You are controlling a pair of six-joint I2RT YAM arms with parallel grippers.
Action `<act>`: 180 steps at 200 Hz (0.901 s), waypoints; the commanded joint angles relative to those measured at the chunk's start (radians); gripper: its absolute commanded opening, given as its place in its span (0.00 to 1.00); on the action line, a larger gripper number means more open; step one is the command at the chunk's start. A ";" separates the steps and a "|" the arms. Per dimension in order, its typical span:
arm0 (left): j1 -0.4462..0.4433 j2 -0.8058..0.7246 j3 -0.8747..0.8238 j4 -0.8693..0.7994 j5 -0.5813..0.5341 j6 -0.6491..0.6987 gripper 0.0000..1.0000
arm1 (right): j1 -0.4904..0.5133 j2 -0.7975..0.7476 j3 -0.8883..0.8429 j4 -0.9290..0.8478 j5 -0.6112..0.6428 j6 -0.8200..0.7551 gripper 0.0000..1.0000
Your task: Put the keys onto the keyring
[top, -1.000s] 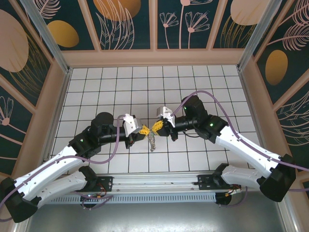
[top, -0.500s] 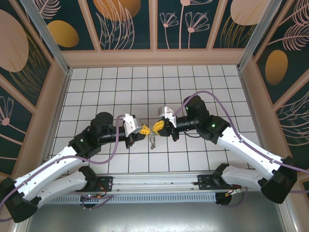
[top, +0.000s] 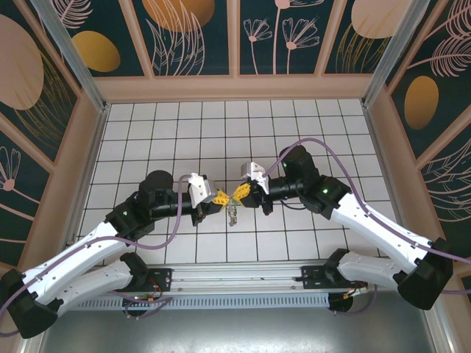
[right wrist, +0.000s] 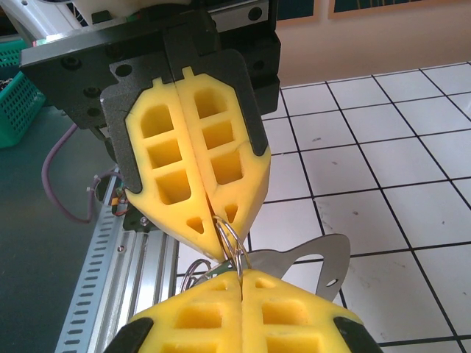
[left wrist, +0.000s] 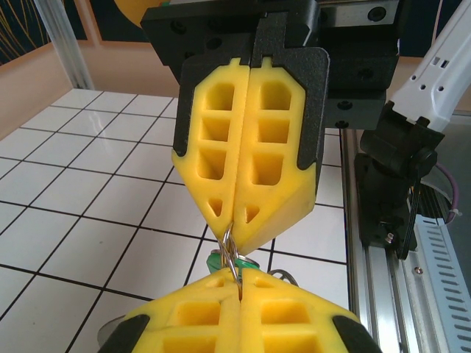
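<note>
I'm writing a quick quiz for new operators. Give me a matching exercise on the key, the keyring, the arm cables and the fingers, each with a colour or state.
Things:
1. key
2. keyring
3. arm cables
4. fingers

Colour or state:
a. yellow
b. pinched from both sides
c. purple
d. green head

Pairs: 1-d, 2-b, 3-c, 4-a

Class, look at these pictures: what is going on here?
Two robot arms work together above a white tiled table. The left arm and the right arm meet tip to tip, each with its yellow jaws shut on a thin silvery wire keyring held between them. A small key with a bright green head hangs just under the ring, and a flat silvery metal tag hangs there too. Whether the key is threaded on cannot be told.
</note>
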 commanded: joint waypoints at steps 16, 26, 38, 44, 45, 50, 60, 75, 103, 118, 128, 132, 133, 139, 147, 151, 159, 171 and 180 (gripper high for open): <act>-0.012 -0.006 0.014 0.004 0.035 0.018 0.00 | -0.016 -0.029 0.029 0.046 -0.001 0.007 0.00; -0.011 -0.007 0.015 0.003 0.034 0.018 0.00 | -0.019 -0.034 0.030 0.045 -0.008 0.008 0.00; -0.010 -0.005 0.014 0.004 0.038 0.018 0.00 | -0.024 -0.035 0.032 0.043 -0.026 0.010 0.00; -0.010 -0.005 0.014 0.004 0.041 0.018 0.00 | -0.026 -0.033 0.035 0.041 -0.033 0.013 0.00; -0.010 -0.005 0.014 0.004 0.041 0.018 0.00 | -0.026 -0.032 0.034 0.041 -0.034 0.012 0.00; -0.012 -0.005 0.014 0.004 0.046 0.017 0.00 | -0.028 -0.029 0.038 0.036 -0.039 0.015 0.00; -0.011 -0.006 0.014 0.004 0.052 0.019 0.00 | -0.031 -0.019 0.049 0.018 -0.039 0.015 0.00; -0.011 -0.005 0.015 0.003 0.052 0.020 0.00 | -0.035 0.001 0.068 -0.015 -0.042 0.007 0.00; -0.011 -0.001 0.019 -0.002 0.056 0.021 0.00 | -0.040 0.006 0.073 -0.018 -0.026 0.014 0.00; -0.011 0.001 0.019 -0.002 0.058 0.023 0.00 | -0.039 0.007 0.083 -0.025 -0.022 0.017 0.00; -0.011 0.004 0.019 -0.002 0.056 0.023 0.00 | -0.039 0.009 0.085 -0.029 -0.022 0.018 0.00; -0.011 0.005 0.020 -0.003 0.057 0.022 0.00 | -0.040 0.009 0.085 -0.029 -0.022 0.017 0.00; -0.011 0.005 0.020 -0.003 0.057 0.022 0.00 | -0.040 0.008 0.085 -0.030 -0.023 0.017 0.00; -0.011 0.007 0.022 -0.005 0.058 0.022 0.00 | -0.041 0.011 0.088 -0.031 -0.020 0.018 0.00; -0.011 0.009 0.022 -0.005 0.059 0.025 0.00 | -0.041 0.012 0.091 -0.031 -0.015 0.018 0.00; -0.010 0.009 0.023 -0.006 0.060 0.025 0.00 | -0.041 0.014 0.093 -0.031 -0.013 0.018 0.00; -0.012 0.009 0.023 -0.006 0.059 0.024 0.00 | -0.041 0.013 0.098 -0.029 -0.013 0.019 0.00; -0.010 0.009 0.023 -0.006 0.059 0.024 0.00 | -0.041 0.016 0.101 -0.027 -0.017 0.019 0.00; -0.011 0.009 0.023 -0.009 0.059 0.024 0.00 | -0.041 0.017 0.106 -0.027 -0.021 0.018 0.00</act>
